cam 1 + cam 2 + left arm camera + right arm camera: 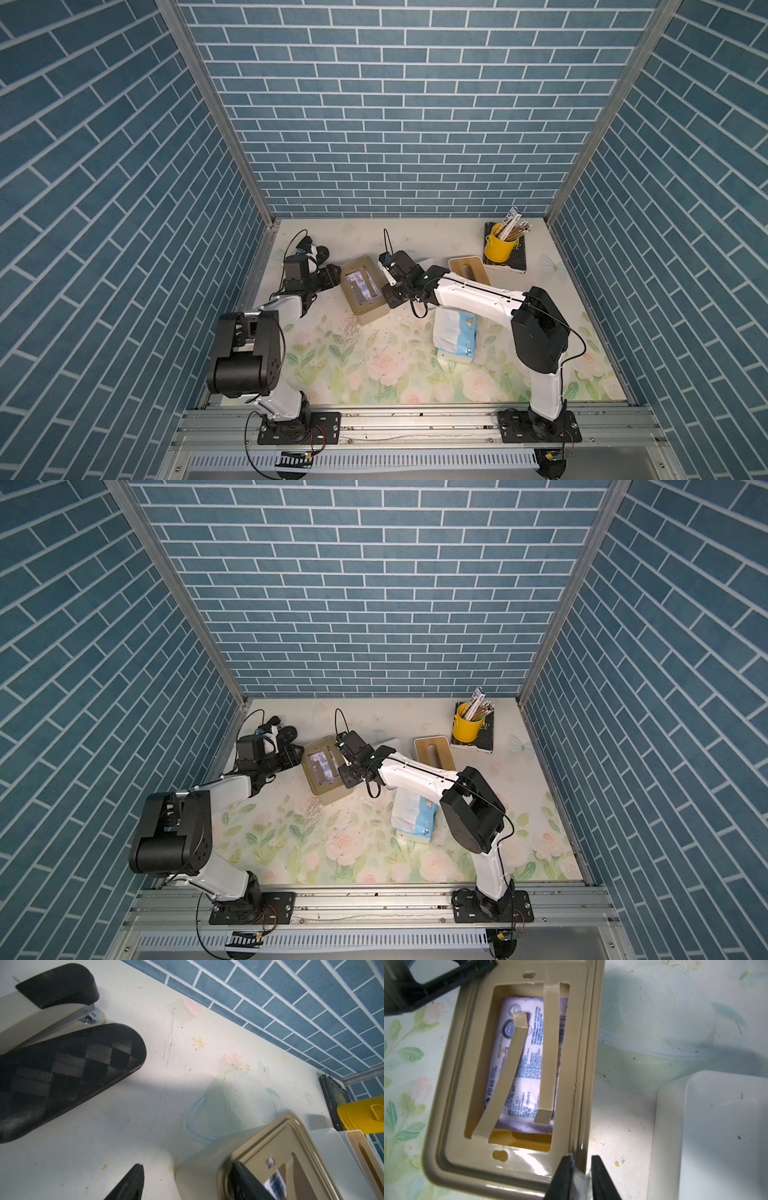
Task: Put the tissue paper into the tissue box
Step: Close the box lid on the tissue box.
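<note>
In both top views the tan tissue box (372,316) lies bottom-up on the flowered bench (374,374), with the tissue pack (360,286) inside its open frame. The left tool (334,277) is at one long side of the box and the right tool (390,294) at the opposite side. A blue-and-white spare pack (455,336) lies well apart from the box, on the right arm's side. The left wrist view shows the left tool (187,1185) spread wide across the box's rounded corner, gripping nothing. In the right wrist view the right tool (580,1180) is narrow, pinched on the box's side wall with a pale scrap between the pads. The pack's glossy printed film lies under two thin plastic tabs, a straight tab (549,1053) and a bowed tab (506,1076). I judge the task nearly done: keep the hard, smooth box steady and press the soft pack flat so the springy tabs settle over it.
</note>
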